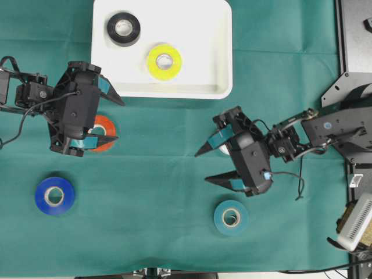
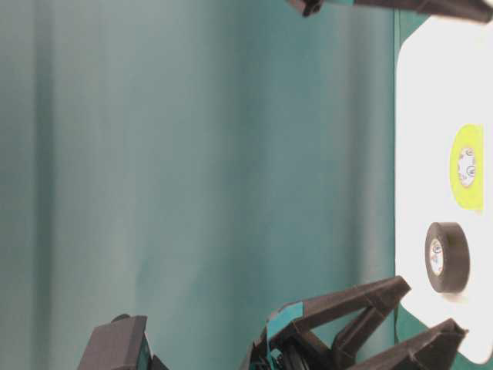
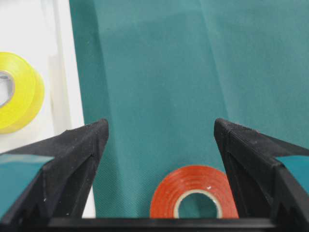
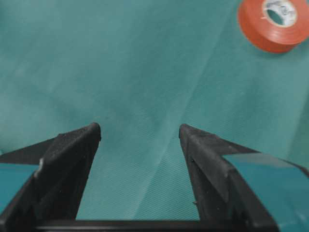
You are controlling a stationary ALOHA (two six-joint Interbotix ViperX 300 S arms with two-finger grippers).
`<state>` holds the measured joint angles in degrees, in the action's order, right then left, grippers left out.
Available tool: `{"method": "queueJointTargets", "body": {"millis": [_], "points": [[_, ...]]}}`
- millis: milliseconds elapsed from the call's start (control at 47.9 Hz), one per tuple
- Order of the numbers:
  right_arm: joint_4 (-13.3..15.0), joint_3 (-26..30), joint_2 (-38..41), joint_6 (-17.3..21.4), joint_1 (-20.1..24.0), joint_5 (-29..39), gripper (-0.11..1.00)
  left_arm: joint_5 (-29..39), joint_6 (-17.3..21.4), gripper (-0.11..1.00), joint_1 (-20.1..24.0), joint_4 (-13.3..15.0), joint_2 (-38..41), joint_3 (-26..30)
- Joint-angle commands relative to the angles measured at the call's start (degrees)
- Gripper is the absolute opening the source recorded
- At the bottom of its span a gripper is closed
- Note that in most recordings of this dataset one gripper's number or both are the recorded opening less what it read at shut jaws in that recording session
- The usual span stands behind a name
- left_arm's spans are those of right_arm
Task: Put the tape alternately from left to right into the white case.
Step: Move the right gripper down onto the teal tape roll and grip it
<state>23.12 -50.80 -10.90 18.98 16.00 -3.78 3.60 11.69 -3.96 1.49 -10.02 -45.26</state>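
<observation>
Table (image 1: 163, 192): green cloth.
White case (image 1: 224, 52): black roll (image 1: 123, 28), yellow roll (image 1: 164, 61) inside.
Left claw (image 1: 114, 119): spread, empty, over red roll (image 1: 108, 125).
Right claw (image 1: 203, 167): spread, empty.

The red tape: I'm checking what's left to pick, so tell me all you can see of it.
The red tape is a small glossy orange-red ring with a pale core, lying flat on the green cloth, outside the white case and just below it. The open left tool hovers above it, partly hiding it in the overhead view. Nothing grips it.
</observation>
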Motion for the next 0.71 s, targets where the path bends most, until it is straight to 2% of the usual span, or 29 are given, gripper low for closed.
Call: {"method": "queueJointTargets", "body": {"millis": [0, 313, 689], "points": [[-0.1, 0.1, -1.4, 0.1, 1.3, -0.4, 0.70, -0.7, 0.0, 0.81, -0.4, 0.1, -0.7, 0.9], [-0.1, -0.5, -1.6, 0.4, 5.0, -0.4, 0.70, -0.6, 0.0, 0.81, -1.1, 0.1, -0.7, 0.6], [-0.1, -0.9, -1.6, 5.3, 9.3, -0.1, 0.70, -0.7, 0.0, 0.81, -1.1, 0.1, -0.7, 0.8]]}}
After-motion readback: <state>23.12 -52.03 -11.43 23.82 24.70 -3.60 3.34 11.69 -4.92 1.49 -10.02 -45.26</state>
